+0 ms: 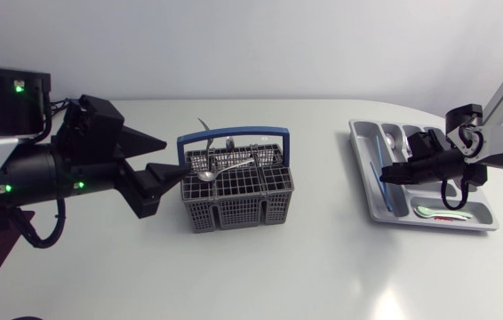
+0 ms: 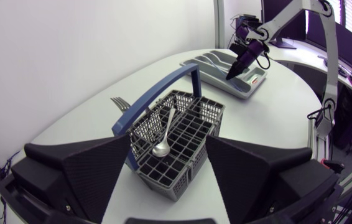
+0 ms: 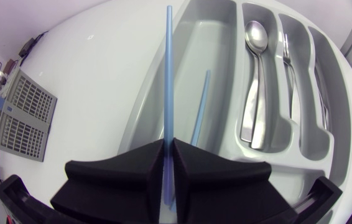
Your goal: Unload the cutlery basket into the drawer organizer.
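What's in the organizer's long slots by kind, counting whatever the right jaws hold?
Blue sticks: 2, the held blue stick in the right gripper jaws and the loose blue stick lying in the organizer
Spoons: 2, the nested spoons
Forks: 1, the fork
Total: 5. The outermost slot is too unclear to count.

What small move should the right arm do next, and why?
Probably lower the right gripper a little and release. It is shut on a blue chopstick, held at the drawer organizer's long outer compartment, where a second blue chopstick already lies.
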`<control>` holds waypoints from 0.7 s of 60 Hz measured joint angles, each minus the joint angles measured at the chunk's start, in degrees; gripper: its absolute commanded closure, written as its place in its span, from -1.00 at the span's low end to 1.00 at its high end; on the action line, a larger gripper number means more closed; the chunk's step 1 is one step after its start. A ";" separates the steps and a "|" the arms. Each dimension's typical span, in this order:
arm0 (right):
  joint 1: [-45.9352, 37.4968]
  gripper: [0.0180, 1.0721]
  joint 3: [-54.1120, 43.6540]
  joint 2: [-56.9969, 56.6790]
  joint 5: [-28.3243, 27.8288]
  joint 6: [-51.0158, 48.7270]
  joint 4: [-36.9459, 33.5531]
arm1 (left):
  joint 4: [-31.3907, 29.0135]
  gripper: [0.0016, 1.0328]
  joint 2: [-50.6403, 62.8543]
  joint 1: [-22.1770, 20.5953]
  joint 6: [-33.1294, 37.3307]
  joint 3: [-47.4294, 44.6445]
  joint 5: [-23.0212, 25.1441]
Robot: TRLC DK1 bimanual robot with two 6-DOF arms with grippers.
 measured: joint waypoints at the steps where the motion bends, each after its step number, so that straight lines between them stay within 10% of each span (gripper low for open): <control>1: 0.02 0.89 0.07 0.13 0.13 0.04 0.00 | 0.07 -0.72 -0.15 0.00 0.42 -0.33 -0.02; 42: 4.11 -0.39 -5.27 -3.48 4.52 -2.12 0.44 | 7.96 -0.78 -1.29 -0.59 33.33 -7.80 -2.10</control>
